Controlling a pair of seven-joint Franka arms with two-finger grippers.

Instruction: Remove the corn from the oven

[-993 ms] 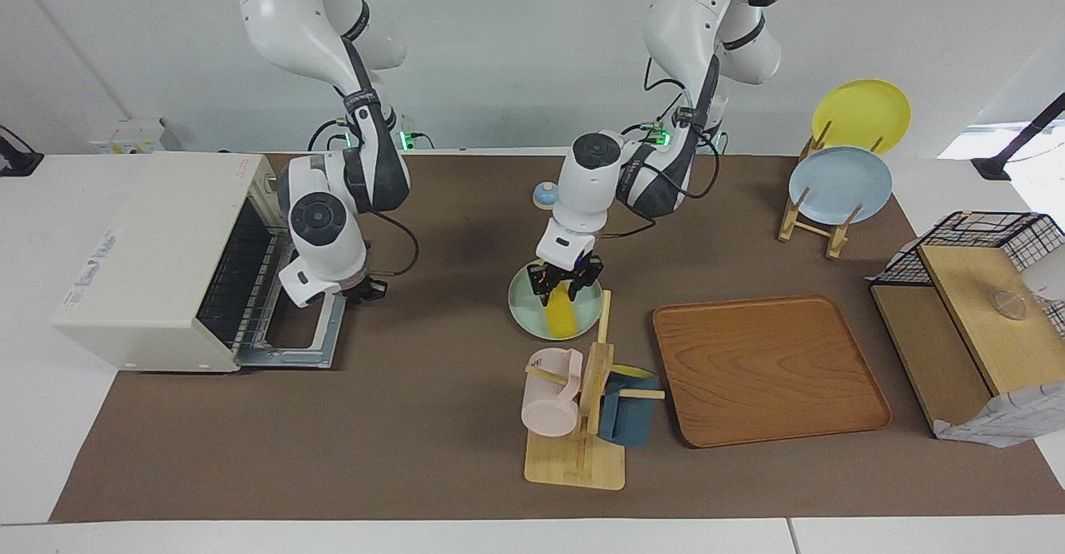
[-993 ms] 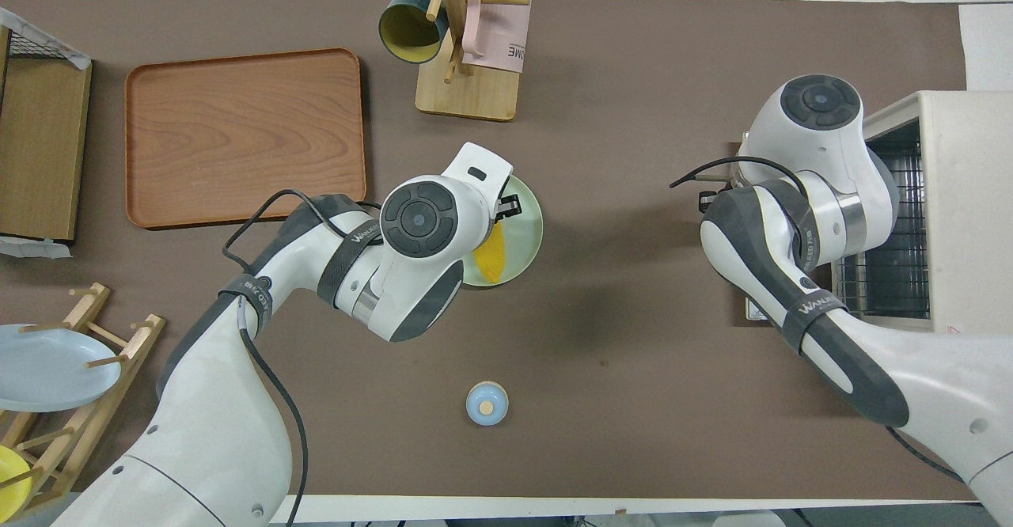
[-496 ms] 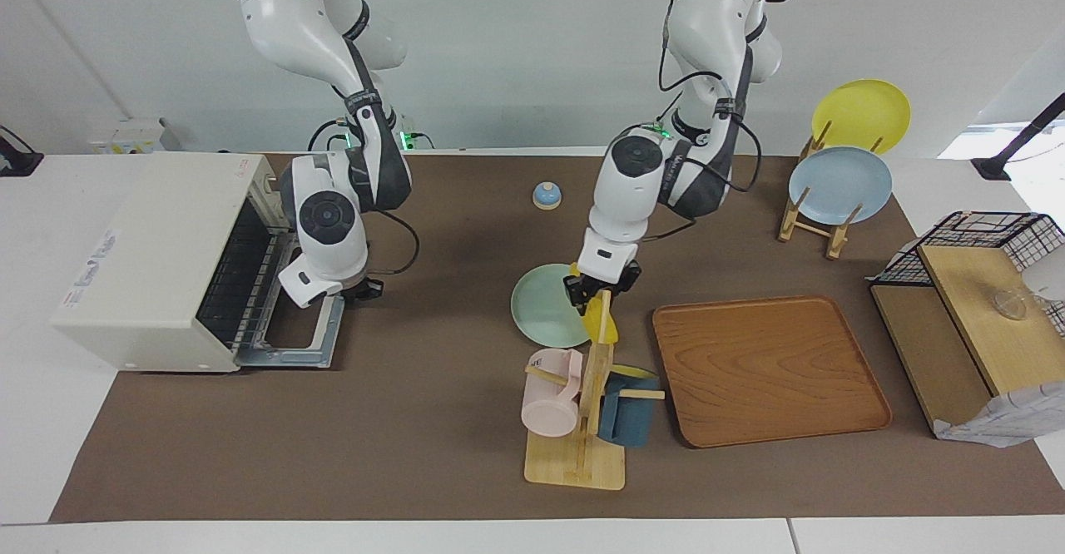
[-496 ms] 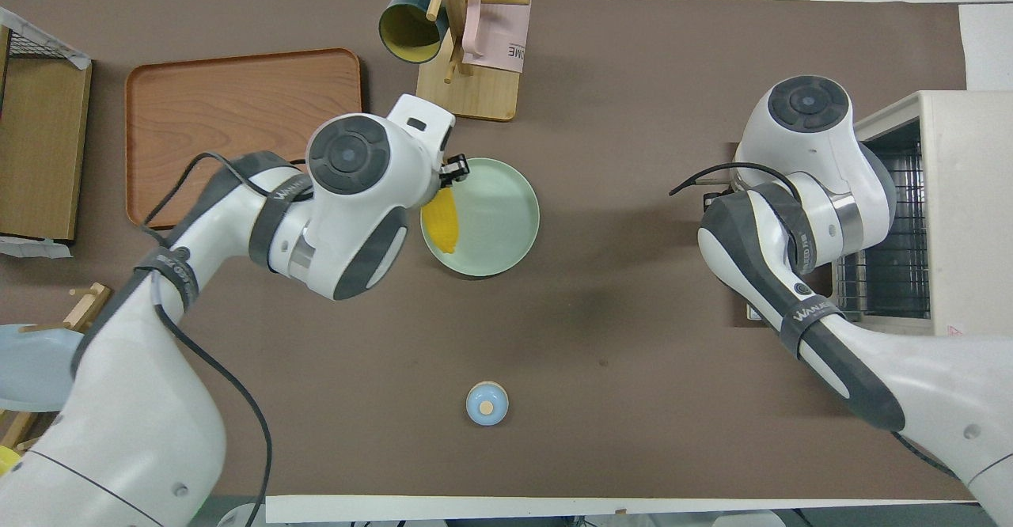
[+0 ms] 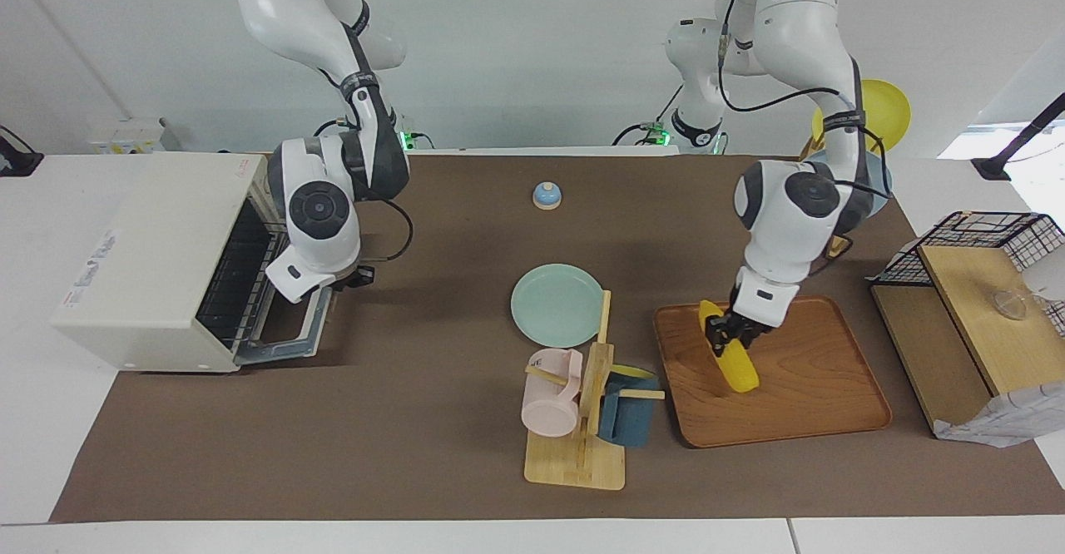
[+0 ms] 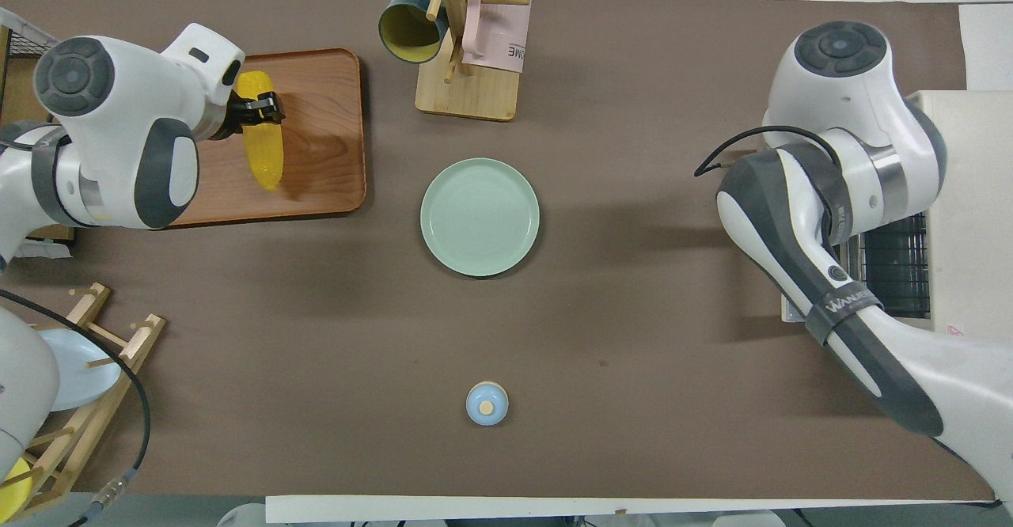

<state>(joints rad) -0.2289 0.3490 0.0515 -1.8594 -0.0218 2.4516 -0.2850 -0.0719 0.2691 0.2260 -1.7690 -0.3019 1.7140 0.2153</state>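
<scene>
The yellow corn (image 5: 732,361) hangs tilted in my left gripper (image 5: 727,335), which is shut on its upper end low over the wooden tray (image 5: 799,396). In the overhead view the corn (image 6: 262,143) and the left gripper (image 6: 255,109) are over the tray (image 6: 316,155). The cream-white oven (image 5: 150,254) stands at the right arm's end of the table, its door (image 5: 287,333) down and tilted a little upward. It also shows in the overhead view (image 6: 969,195). My right gripper (image 5: 356,276) is at the door's upper corner. Nothing shows on the wire rack.
An empty green plate (image 5: 556,304) lies mid-table. A mug rack (image 5: 582,408) with a pink and a blue mug stands beside the tray. A small blue bell (image 5: 547,195) sits nearer the robots. A plate rack (image 5: 836,196) and a black wire basket (image 5: 973,242) are at the left arm's end.
My left gripper lifted the corn off the green plate and carried it over the wooden tray. My right hand rose a little and the oven door tilted up slightly.
</scene>
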